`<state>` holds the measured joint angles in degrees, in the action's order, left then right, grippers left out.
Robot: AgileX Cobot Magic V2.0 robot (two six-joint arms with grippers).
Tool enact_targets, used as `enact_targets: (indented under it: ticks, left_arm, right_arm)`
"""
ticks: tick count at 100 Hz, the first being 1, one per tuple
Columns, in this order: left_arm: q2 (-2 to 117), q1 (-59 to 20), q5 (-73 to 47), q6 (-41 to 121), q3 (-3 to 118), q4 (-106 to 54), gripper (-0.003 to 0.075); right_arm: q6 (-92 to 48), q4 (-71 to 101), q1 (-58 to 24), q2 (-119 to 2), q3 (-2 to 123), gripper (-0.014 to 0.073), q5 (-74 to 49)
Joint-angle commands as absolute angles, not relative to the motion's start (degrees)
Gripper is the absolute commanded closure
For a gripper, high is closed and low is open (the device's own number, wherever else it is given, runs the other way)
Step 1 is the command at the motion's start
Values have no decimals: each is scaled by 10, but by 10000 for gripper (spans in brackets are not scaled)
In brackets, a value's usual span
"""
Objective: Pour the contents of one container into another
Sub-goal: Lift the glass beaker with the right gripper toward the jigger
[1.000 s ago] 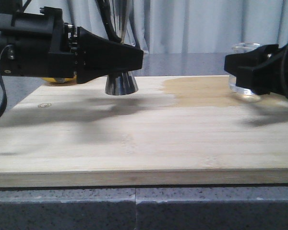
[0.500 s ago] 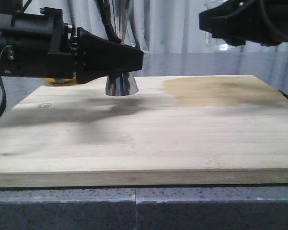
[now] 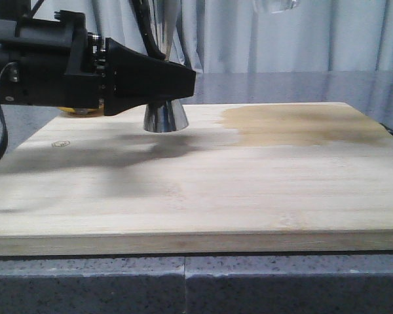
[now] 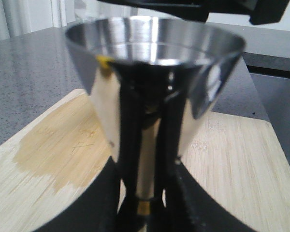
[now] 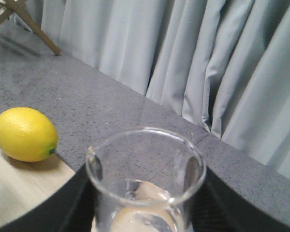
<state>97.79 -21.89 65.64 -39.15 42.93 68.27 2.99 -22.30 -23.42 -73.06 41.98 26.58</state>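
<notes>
A: Where's the beaker [image 5: 145,186]?
B: High up; the front view catches only its base [image 3: 275,5] at the top edge. The right wrist view shows it upright between the right gripper's [image 5: 145,203] dark fingers [image 5: 77,203], closed on it.

A: And the jigger [image 4: 152,101]?
B: Upright just above the board [image 3: 249,190], the left gripper [image 3: 167,82] clamped at its waist. The front view shows its foot [image 3: 165,118] and part of the upper cup; the left wrist shows the open cup.

A: Anything else?
B: A lemon [image 5: 25,134] by the board's edge.
</notes>
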Motion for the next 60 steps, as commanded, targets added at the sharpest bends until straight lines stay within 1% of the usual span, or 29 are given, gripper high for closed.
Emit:
enact_targets:
  ticks: [1,33,60]
  left_arm:
    - [949,-224,778,-399,440,663,722]
    - [949,-224,778,-400,440,670,722]
    - [949,-224,778,-400,440,670,722]
  right_arm:
    - [31,-226,-252,-711,462,421,274]
    - [31,-267,-302,-711,539,421,193]
    - [31,-314,-334,-711,556,421,151]
